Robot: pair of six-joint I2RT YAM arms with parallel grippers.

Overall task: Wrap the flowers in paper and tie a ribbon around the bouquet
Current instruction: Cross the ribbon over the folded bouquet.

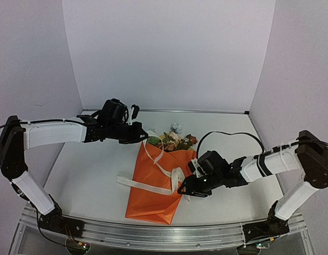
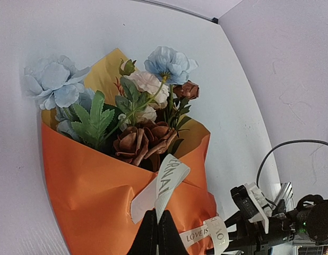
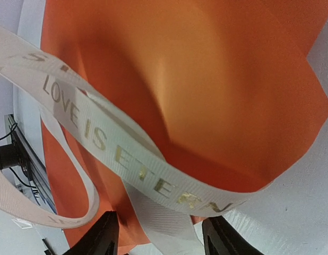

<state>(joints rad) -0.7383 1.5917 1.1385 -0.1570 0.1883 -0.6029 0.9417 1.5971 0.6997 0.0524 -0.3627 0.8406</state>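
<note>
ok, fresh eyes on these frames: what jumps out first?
The bright orange bouquet lying mid-table, blue, cream and brown flowers spilling from its far end. Next, the cream ribbon looped loosely across it: the left gripper pinches one strand shut near the flower end, while the right gripper stands open by the ribbon at the cone's right edge.

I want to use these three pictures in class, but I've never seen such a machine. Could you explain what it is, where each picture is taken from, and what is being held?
Two robot arms stand at a white table. One picture looks down from above; the others come from cameras on each wrist. On the table lies a bouquet: flowers wrapped in orange paper. A cream ribbon printed "LOVE IS" crosses the paper. The left gripper is shut on the ribbon. The right gripper is open, with the ribbon running between its fingers.
</note>
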